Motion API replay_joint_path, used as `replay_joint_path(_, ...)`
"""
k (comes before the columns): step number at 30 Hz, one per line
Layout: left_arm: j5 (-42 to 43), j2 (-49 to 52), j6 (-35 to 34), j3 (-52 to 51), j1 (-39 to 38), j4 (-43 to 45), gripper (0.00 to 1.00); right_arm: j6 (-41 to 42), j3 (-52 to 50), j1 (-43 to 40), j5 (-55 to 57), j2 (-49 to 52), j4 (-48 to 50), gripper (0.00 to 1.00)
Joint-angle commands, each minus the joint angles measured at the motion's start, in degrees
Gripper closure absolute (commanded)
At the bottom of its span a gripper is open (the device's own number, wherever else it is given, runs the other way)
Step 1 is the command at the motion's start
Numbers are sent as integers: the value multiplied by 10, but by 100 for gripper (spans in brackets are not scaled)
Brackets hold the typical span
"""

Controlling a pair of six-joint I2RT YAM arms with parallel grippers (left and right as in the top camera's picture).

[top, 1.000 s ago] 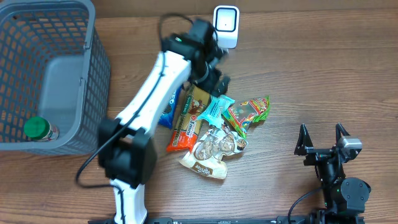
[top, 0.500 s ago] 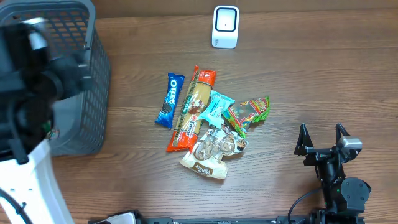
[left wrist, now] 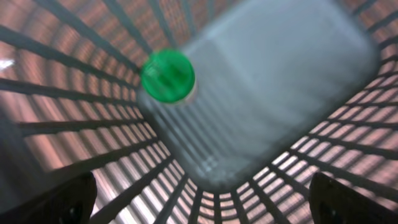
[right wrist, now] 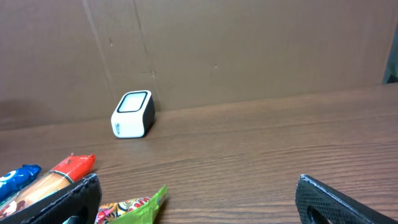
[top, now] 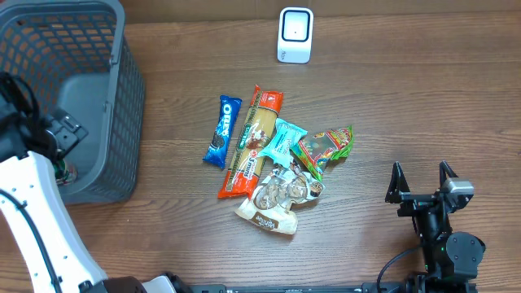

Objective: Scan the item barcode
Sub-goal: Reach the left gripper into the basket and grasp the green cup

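L gripper [left wrist: 205, 202] is seen spread wide w/ nothing held, a green-capped bottle [left wrist: 168, 76] lying below it in the gray basket [top: 122, 98], while R gripper [top: 420, 175] is likewise spread & empty, snack packs [top: 260, 159] piled fwd-left of it, scanner [top: 295, 34] set farther beyond.

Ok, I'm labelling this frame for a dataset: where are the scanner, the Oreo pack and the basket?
scanner [top: 295, 34], overhead view, on its white front face.
Oreo pack [top: 221, 130], overhead view, middle of the blue wrapper.
basket [top: 130, 106], overhead view, on its right mesh wall.
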Motion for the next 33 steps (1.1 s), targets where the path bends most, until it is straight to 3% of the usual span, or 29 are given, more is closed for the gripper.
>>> replay_joint_path(1, 11, -3, -17, -70, 10, 51, 0, -2, -6, -2, 5, -5, 2, 0)
replay_joint_path(7, 11, -3, -39, -127, 37, 112, 0, -2, -6, -2, 5, -5, 2, 0)
replay_joint_path(18, 9, -2, -57, -130, 87, 148, 0, -2, -6, -2, 5, -5, 2, 0)
replay_joint_path(33, 8, 32, -73, -130, 91, 241, 0, -2, -6, -2, 5, -5, 2, 0)
